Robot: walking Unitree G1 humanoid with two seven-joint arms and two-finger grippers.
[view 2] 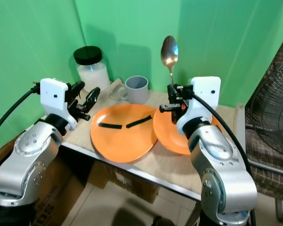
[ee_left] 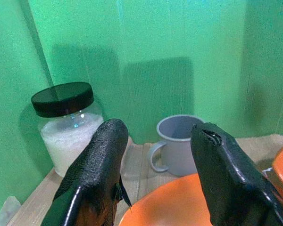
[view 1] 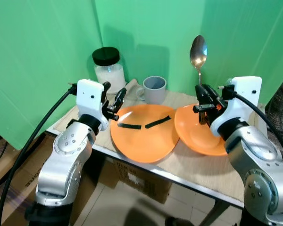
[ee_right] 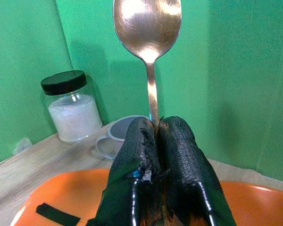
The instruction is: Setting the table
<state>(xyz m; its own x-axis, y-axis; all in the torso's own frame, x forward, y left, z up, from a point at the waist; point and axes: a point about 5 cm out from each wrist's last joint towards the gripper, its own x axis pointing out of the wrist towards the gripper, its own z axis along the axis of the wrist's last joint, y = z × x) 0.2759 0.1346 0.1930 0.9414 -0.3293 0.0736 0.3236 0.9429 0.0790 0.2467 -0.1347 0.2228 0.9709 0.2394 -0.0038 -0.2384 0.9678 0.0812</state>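
Note:
Two orange plates lie on the small wooden table: a large one [view 1: 141, 134] with two black strips on it, and a second one [view 1: 198, 134] at its right, overlapping its edge. My right gripper [view 1: 203, 100] hovers above the right plate, shut on the handle of a metal spoon [view 1: 198, 52] that stands upright with its bowl up; the spoon's bowl [ee_right: 147, 26] rises above the fingertips [ee_right: 172, 136]. My left gripper [view 1: 119, 100] is open at the large plate's left rim, with nothing between its fingers [ee_left: 96, 174]. A grey mug [view 1: 153, 89] stands behind the plates.
A glass jar [view 1: 108, 68] with a black lid and white contents stands at the table's back left, next to a folded cloth. Green backdrop sheets close off the rear. A cardboard box [view 1: 141, 181] sits under the table. A chair [view 2: 273, 122] is at the right.

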